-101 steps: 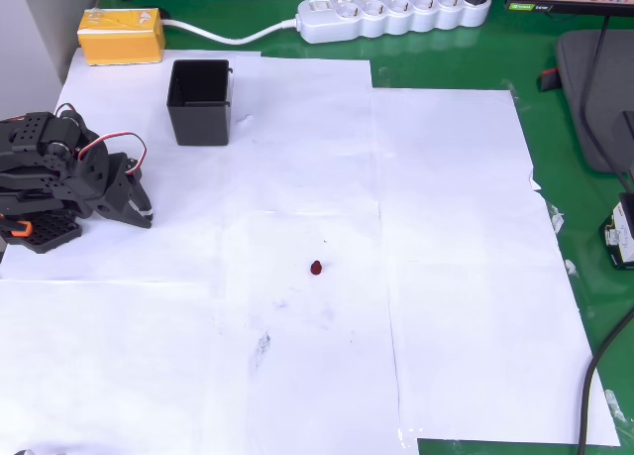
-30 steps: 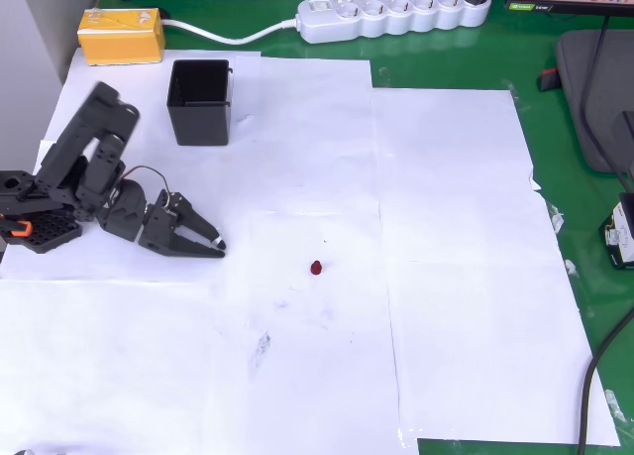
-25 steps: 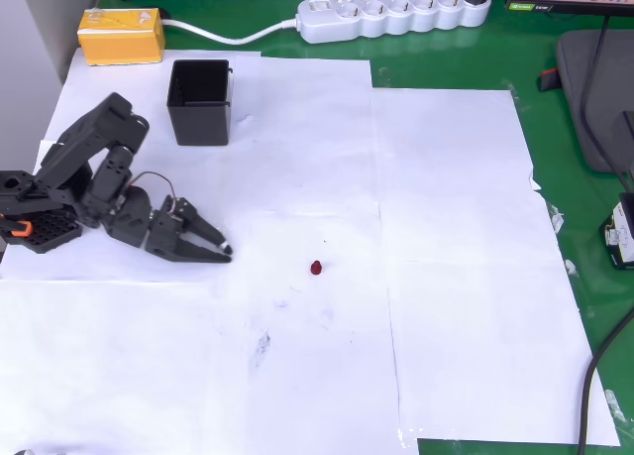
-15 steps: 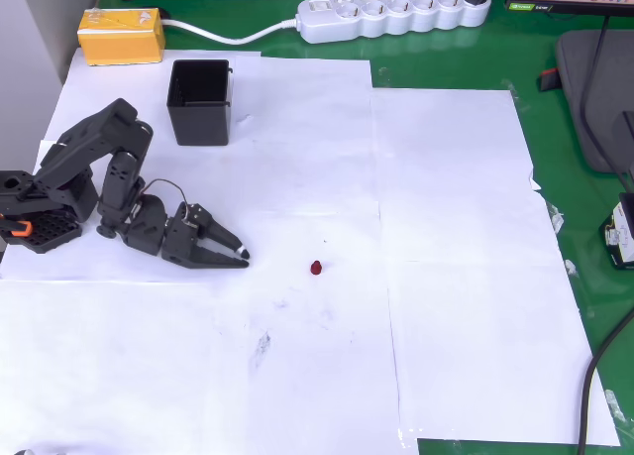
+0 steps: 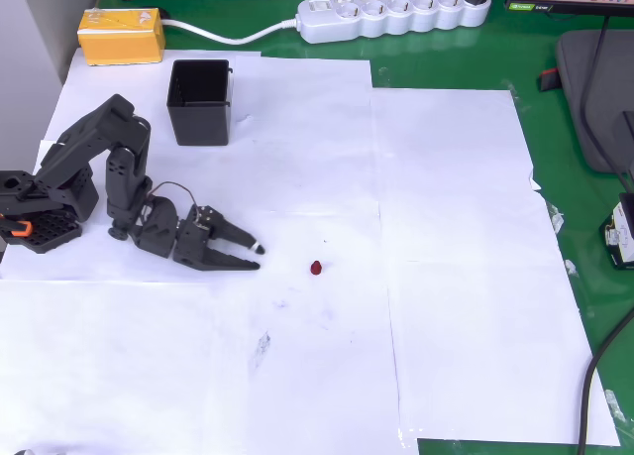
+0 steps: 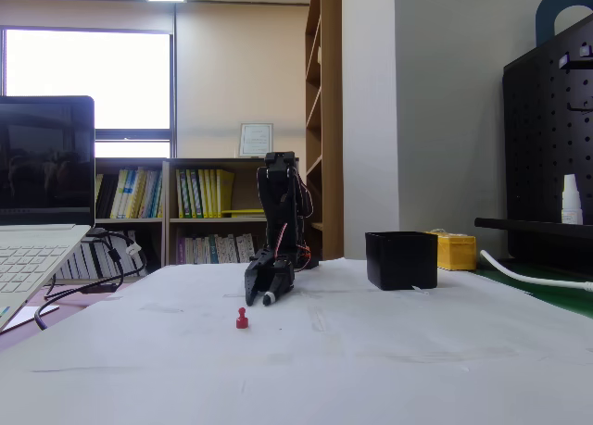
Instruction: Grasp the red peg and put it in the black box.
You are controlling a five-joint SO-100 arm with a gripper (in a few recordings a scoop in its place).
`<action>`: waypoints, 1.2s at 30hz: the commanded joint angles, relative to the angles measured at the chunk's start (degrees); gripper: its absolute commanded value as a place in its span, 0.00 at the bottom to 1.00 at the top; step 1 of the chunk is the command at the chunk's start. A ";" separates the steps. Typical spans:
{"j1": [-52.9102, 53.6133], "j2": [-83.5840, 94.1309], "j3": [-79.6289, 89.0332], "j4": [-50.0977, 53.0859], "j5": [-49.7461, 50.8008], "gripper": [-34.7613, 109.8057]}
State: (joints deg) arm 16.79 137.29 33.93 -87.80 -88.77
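Peg (image 5: 315,268) first: we judge it light, rigid and smooth, small enough to skid or tip on the paper if one fingertip nudges it before the other. In the fixed view (image 6: 242,318) it stands upright, a rounded head on a narrower stem over a small foot, so we would take it across the head, fingertips low to the paper. It rests free on the white sheets covering the table (image 5: 466,68), well apart from the box (image 5: 200,101), which sits at the upper left in the overhead view. Our jaws (image 5: 257,256) lie low over the paper, parted a little into a narrow V whose tips point toward the peg. The peg sits beyond those tips, near but not between them, slightly lower in the overhead view.
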 commanded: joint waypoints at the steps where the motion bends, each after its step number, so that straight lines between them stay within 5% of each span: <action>1: 1.41 -2.29 2.20 1.23 -1.05 0.38; 36: 0.00 1.23 21.36 13.89 1.14 0.40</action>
State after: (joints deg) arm 16.44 138.08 52.56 -73.83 -87.19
